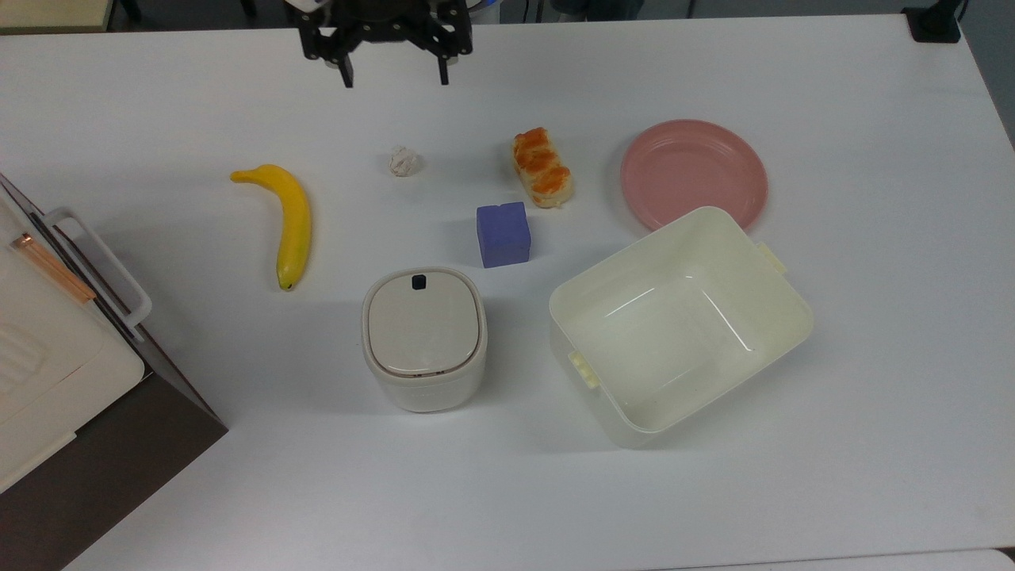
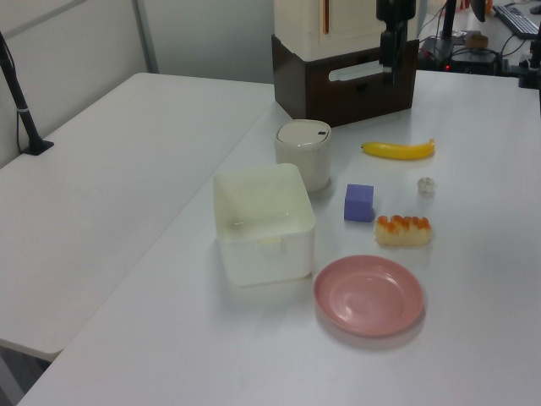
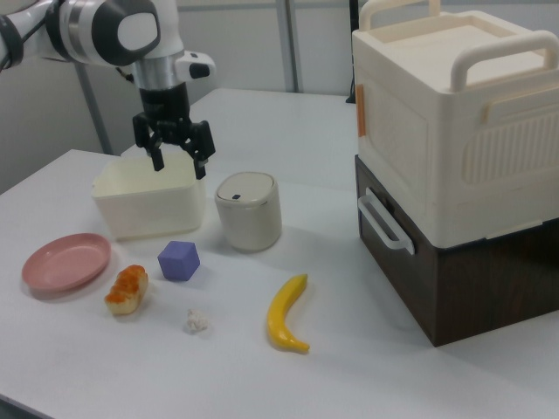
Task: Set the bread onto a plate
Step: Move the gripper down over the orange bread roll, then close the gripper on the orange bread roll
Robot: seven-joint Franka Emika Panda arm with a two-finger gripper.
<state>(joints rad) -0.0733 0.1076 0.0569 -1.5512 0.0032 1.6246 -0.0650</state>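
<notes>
Approach step; nothing grasped yet. My gripper (image 1: 394, 79) hangs at the top edge of the top view, left of centre, jaws spread wide and empty, well above the table (image 1: 872, 396).

The bread (image 1: 542, 167) lies on the table, centre-upper frame in the top view, long axis running diagonally, apart from everything. The plate (image 1: 694, 174) sits to its right, bare, its lower rim hidden behind the cream tub (image 1: 680, 325). The blue cube (image 1: 503, 234) lies just below-left of the bread, the paper ball (image 1: 404, 160) to its left.

Next, as I judge it: travel rightward and down-frame over the bread, turn the jaws across its short width, descend clear of the cube.
</notes>
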